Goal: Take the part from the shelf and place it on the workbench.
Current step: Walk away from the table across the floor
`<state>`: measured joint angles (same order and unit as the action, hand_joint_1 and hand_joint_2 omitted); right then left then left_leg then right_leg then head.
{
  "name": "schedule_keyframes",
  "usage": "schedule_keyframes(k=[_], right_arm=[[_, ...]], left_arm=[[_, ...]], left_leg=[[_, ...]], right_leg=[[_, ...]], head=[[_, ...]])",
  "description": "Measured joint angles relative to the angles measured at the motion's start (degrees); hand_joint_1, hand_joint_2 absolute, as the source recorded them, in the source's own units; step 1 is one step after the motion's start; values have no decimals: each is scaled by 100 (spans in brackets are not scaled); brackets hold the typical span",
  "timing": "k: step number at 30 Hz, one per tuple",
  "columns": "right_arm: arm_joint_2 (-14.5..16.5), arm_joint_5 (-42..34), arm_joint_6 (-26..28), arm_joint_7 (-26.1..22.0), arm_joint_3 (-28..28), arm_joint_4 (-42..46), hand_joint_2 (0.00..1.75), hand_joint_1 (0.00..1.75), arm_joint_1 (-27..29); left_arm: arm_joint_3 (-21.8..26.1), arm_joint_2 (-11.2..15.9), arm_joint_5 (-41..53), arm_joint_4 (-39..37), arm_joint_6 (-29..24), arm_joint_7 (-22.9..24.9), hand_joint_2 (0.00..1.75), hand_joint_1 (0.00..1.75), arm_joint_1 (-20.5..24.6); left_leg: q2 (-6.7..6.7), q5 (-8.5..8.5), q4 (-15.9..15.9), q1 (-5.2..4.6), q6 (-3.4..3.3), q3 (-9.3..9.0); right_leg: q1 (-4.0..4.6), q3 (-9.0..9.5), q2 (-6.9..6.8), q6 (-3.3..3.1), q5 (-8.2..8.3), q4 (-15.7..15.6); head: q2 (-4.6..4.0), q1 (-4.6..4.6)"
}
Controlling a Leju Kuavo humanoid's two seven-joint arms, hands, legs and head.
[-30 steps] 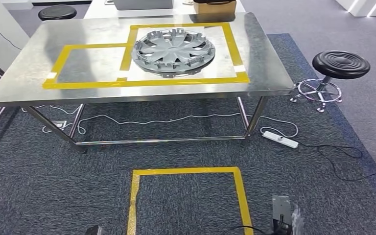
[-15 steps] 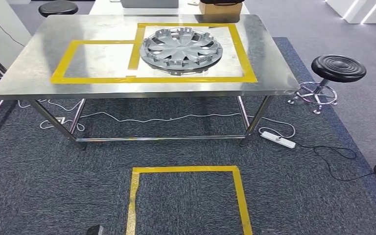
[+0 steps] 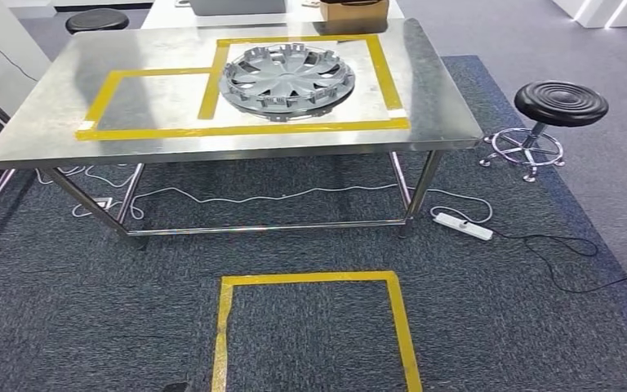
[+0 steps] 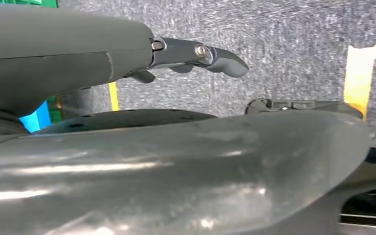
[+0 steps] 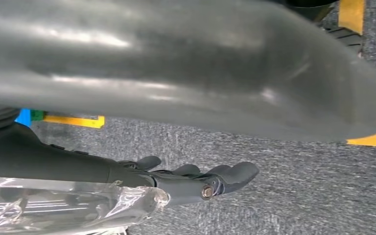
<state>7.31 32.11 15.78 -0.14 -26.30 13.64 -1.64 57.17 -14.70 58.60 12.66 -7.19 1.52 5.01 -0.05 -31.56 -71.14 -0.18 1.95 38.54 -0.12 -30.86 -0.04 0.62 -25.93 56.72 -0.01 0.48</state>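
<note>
Part: grey multi-spoke wheel cover, flat on workbench.

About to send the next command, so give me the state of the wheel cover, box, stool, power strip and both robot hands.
Silver spoked plastic wheel cover: lying flat inside the larger yellow tape frame on the steel workbench.
Brown cardboard box: standing at the workbench's far edge.
Black round stool: upright.
White power strip: lying on the carpet.
Left robot hand: fingers stretched, holding nothing.
Right robot hand: fingers stretched; clear plastic beside it, grip unclear.
</note>
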Motion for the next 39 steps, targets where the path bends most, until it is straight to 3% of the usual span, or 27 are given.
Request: schedule_keyframes(k=[2, 4, 7, 9, 11, 13, 14, 15, 16, 18, 20, 21, 23, 24, 26, 28, 29, 30, 32, 33, 35, 36, 37, 38, 39], right_arm=[[-1, 1, 1, 3, 21, -12, 0, 0, -4], [-2, 11, 13, 15, 43, -19, 0, 0, -15], [-5, 97, 57, 76, 81, -23, 0, 0, -23], [-9, 174, 55, 122, 107, -27, 87, 0, -20], [-15, 237, 25, 161, 128, -33, 175, 0, -25], [-19, 286, 0, 192, 154, -41, 175, 0, -28], [-20, 302, -4, 203, 168, -46, 175, 0, -25], [-21, 314, -7, 211, 183, -51, 175, 0, -22], [-24, 324, -7, 220, 199, -56, 175, 0, -21], [-31, 343, -9, 240, 223, -64, 175, 0, -23], [-35, 356, -16, 257, 235, -73, 175, 0, -26], [-37, 361, -19, 266, 236, -76, 175, 0, -26], [-44, 379, -21, 280, 237, -77, 175, 0, -28], [-48, 389, -23, 286, 237, -77, 175, 0, -31], [-51, 406, -34, 291, 238, -78, 175, 0, -33], [-55, 411, -50, 298, 239, -80, 175, 0, -14], [-57, 412, -57, 302, 239, -81, 175, 0, -7], [-60, 413, -63, 304, 239, -82, 175, 0, -7], [-62, 416, -78, 304, 239, -82, 175, 0, -20], [-63, 418, -85, 302, 239, -82, 175, 0, -25], [-66, 429, -96, 298, 240, -83, 175, 0, -27], [-67, 437, -99, 296, 240, -84, 175, 0, -29], [-68, 446, -102, 292, 242, -84, 175, 0, -35], [-68, 453, -103, 284, 244, -84, 175, 0, -43], [-68, 457, -105, 273, 245, -84, 175, 0, -48]], left_arm=[[-57, 2, 11, 0, -8, 6, 0, 0, -6], [-108, -1, 68, 0, -63, 69, 0, 0, 6], [-251, -3, 399, 0, -275, 442, 0, 0, -7], [-409, -1, 647, 0, -343, 708, 0, 0, -32], [-538, 0, 754, 0, -331, 814, 0, 0, -34], [-614, 4, 763, 0, -306, 829, 0, 0, -35], [-639, 9, 765, 0, -299, 835, 0, 0, -41], [-662, 13, 776, 0, -292, 843, 0, 0, -47], [-683, 17, 797, 0, -281, 856, 0, 0, -50], [-734, 20, 875, 0, -257, 893, 0, 0, -45], [-809, 25, 960, 0, -243, 945, 0, 0, -34], [-838, 28, 990, 0, -241, 967, 0, 0, -33], [-867, 37, 1017, 0, -242, 998, 0, 0, -47], [-880, 40, 1022, 0, -244, 1009, 0, 0, -55], [-921, 44, 1030, 0, -252, 1026, 0, 0, -56], [-953, 45, 1037, 0, -258, 1031, 0, 0, -50], [-959, 46, 1038, 0, -259, 1032, 0, 0, -52], [-961, 48, 1038, 0, -260, 1034, 0, 0, -58], [-961, 54, 1038, 0, -262, 1040, 0, 0, -65], [-961, 54, 1038, 0, -262, 1042, 0, 0, -60], [-962, 49, 1037, 0, -261, 1043, 0, 0, -35], [-963, 46, 1037, 0, -260, 1043, 0, 0, -31], [-963, 45, 1036, 0, -260, 1044, 0, 0, -36], [-963, 45, 1036, 0, -260, 1044, 0, 0, -50], [-963, 46, 1036, 0, -260, 1044, 0, 0, -64]], left_leg=[[0, 380, 707, 3, -22, -403], [-4, 565, 1348, 8, -60, -729], [-14, 568, 1505, 4, -159, -747], [-31, 598, 1515, 13, -227, -731], [-68, 624, 1520, 18, -273, -710], [-118, 643, 1519, 13, -296, -685], [-154, 652, 1518, 13, -296, -678], [-201, 661, 1516, 13, -291, -674], [-258, 671, 1514, 13, -279, -672], [-381, 689, 1500, 4, -241, -661], [-486, 718, 1485, -3, -189, -623], [-537, 739, 1483, 0, -155, -596], [-592, 758, 1476, 19, -89, -544], [-526, 696, 1399, 18, -57, -493], [-274, 373, 916, 10, -7, -260], [-113, 13, 178, 16, 33, 83], [-82, -44, -46, 19, 43, 179], [-61, 8, -71, 22, 47, 173], [63, 341, 461, 23, 37, -152], [218, 489, 848, 15, 32, -372], [430, 617, 1367, -3, -31, -643], [446, 610, 1447, -15, -70, -664], [376, 610, 1457, -20, -123, -647], [309, 623, 1464, -15, -160, -635], [243, 637, 1472, -7, -197, -629]], right_leg=[[2, -5, 6, 22, 13, 1], [31, -38, 12, 65, 17, 32], [49, -98, 0, 149, 30, 72], [37, -194, -8, 214, -105, 276], [27, -471, -4, 258, -473, 899], [23, -775, 0, 269, -796, 1610], [22, -826, 1, 268, -816, 1751], [18, -767, 9, 263, -728, 1670], [11, -599, 45, 254, -552, 1372], [-22, -155, 266, 235, -226, 544], [-43, 65, 441, 217, -137, 105], [-36, 76, 440, 199, -149, 70], [-30, 72, 315, 129, -112, 70], [-36, 66, 248, 90, -90, 58], [-43, 54, 102, 38, -62, 37], [-33, 30, -64, 25, -59, 38], [-30, 21, -151, 25, -59, 39], [-29, 15, -231, 26, -59, 40], [-28, 24, -371, 36, -63, 41], [-11, 30, -431, 57, -74, 50], [30, 27, -546, 116, -95, 69], [49, 29, -607, 145, -102, 73], [51, 37, -671, 170, -103, 67], [41, 47, -678, 202, -121, 74], [27, 26, -590, 232, -188, 142]], head=[[1, -2], [1, -2], [0, 7], [0, 31], [0, 66], [0, 74], [0, 74], [1, 74], [1, 74], [0, 75], [0, 69], [0, 67], [1, 67], [1, 48], [0, 0], [0, -30], [0, -31], [0, -32], [-1, -33], [-1, -37], [0, -36], [0, -31], [1, -22], [1, -10], [1, -1]])
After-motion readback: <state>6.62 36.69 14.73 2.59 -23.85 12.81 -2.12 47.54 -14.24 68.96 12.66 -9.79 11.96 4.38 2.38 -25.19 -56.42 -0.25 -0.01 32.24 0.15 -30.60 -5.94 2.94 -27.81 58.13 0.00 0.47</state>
